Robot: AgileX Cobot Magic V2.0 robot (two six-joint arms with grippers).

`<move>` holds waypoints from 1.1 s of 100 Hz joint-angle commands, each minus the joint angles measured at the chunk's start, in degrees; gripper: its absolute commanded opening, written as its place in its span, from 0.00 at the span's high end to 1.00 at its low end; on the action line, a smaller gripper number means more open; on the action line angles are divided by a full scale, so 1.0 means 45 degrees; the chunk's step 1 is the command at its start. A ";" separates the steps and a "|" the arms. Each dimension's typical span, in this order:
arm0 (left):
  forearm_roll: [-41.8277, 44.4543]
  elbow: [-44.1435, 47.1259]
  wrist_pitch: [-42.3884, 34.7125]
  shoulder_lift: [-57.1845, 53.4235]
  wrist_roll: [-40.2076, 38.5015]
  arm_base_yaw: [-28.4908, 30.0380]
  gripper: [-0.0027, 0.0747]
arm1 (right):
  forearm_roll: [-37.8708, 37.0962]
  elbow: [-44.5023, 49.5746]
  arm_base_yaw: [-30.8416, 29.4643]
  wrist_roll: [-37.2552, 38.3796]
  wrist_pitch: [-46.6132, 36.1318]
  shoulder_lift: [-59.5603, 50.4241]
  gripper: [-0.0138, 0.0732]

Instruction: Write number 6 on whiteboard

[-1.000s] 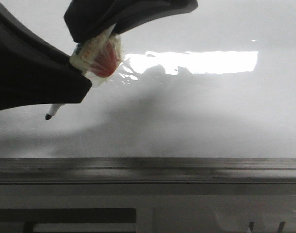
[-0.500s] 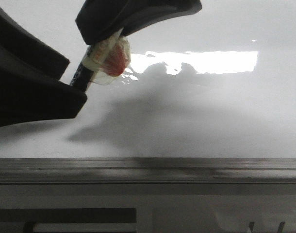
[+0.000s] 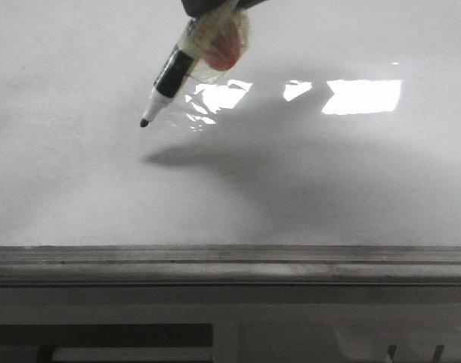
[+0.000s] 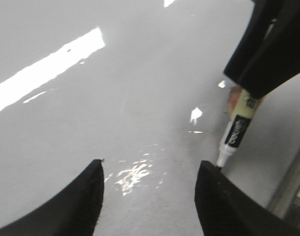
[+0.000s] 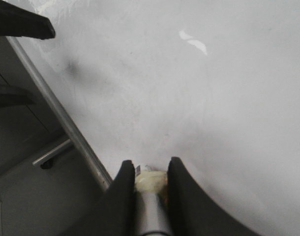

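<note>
Above whiteboard [image 3: 306, 189]: marker [image 3: 172, 78] clamped by right end effector [image 5: 149, 178], tip slanted down, just off blank surface. Left end effector [image 4: 149, 189] spread wide, nothing held. No 6 drawn.

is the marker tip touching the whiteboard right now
Apart. In the front view the marker tip hangs above the whiteboard, and its shadow lies separate, lower and to the right, so a gap shows between tip and surface.

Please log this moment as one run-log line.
right tool: shut on marker | tip above whiteboard, contact unclear | no 6 visible | left tool: open, empty
</note>
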 commanded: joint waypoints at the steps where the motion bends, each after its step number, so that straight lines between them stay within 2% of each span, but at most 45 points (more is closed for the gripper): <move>1: -0.0143 -0.0275 -0.0823 -0.0086 -0.0117 0.0624 0.47 | 0.0162 -0.0709 -0.0331 -0.0066 -0.0749 -0.0358 0.92; 17: -0.0605 -0.0095 -0.1124 -0.0086 -0.0141 0.1505 0.47 | 0.0162 -0.1311 -0.1019 -0.0066 -0.0718 -0.0308 0.92; 34: -0.0725 -0.0095 -0.1649 -0.0086 -0.0141 0.1563 0.47 | 0.0179 -0.1748 -0.1686 -0.0066 -0.0582 -0.0044 0.92; 75: -0.0725 -0.0095 -0.1836 -0.0086 -0.0141 0.1563 0.47 | 0.0844 -0.1165 -0.1416 -0.0066 0.0045 0.1739 0.92; 93: -0.0725 -0.0095 -0.1790 -0.0086 -0.0141 0.1563 0.47 | 0.0821 -0.0195 -0.1633 -0.0017 0.0203 0.1195 0.91; 110: -0.0725 -0.0095 -0.1790 -0.0086 -0.0141 0.1563 0.47 | 0.0554 -0.0456 -0.2244 -0.0017 0.0128 0.0386 0.91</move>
